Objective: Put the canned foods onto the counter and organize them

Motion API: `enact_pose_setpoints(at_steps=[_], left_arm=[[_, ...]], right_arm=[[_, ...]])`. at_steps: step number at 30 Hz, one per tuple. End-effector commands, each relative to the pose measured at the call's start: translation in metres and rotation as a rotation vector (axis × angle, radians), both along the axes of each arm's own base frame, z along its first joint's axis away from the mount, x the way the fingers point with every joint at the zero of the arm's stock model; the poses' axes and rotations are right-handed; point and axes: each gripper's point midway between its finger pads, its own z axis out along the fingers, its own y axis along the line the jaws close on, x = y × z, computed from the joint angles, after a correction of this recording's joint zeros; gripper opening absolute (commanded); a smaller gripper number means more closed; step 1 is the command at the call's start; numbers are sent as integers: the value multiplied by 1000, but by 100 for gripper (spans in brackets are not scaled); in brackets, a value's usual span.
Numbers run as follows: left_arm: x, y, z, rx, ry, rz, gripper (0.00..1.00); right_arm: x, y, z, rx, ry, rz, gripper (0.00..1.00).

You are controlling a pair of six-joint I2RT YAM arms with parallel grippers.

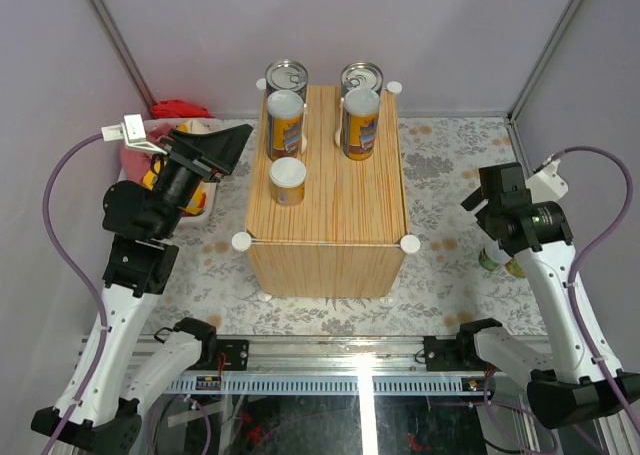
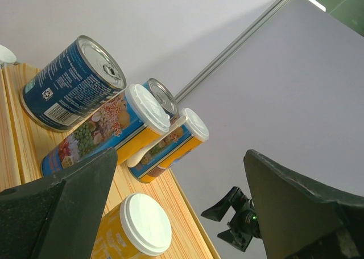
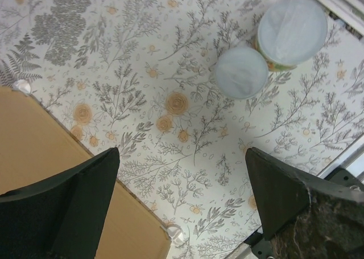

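Observation:
The counter (image 1: pixel 330 210) is a wood-grain box with white corner knobs. On it stand two silver-topped blue cans (image 1: pixel 286 77) (image 1: pixel 361 78), two tall white-lidded cans (image 1: pixel 285 123) (image 1: pixel 361 122) and a short yellow can (image 1: pixel 287 180). My left gripper (image 1: pixel 238 150) hovers open and empty just left of the counter top, level with the cans. The left wrist view shows the short yellow can (image 2: pixel 133 227) nearest my left gripper (image 2: pixel 181 152). My right gripper (image 3: pixel 182 151) hangs open and empty over the mat, right of the counter (image 3: pixel 34 139). Two white-lidded cans (image 3: pixel 240 72) (image 3: pixel 292 31) stand on the mat beyond it.
A pink basket (image 1: pixel 135 155) with yellow and red cloths (image 1: pixel 180 108) sits behind my left arm. The floral mat (image 1: pixel 440 155) surrounds the counter. Grey walls close in the back and sides. The two mat cans (image 1: pixel 497 258) are partly hidden under my right arm.

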Motion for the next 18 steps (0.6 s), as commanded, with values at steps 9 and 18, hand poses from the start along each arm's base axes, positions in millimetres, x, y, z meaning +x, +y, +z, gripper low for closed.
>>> enact_pose_setpoints(at_steps=[9,18], left_arm=[[-5,-1,-1,24,-27,-3,94],[-2,0,-7,28,-14,6,94]], right_arm=[[1,-17,-79,215,31,-287,99],[10,-39,-105,200,35,-381,99]])
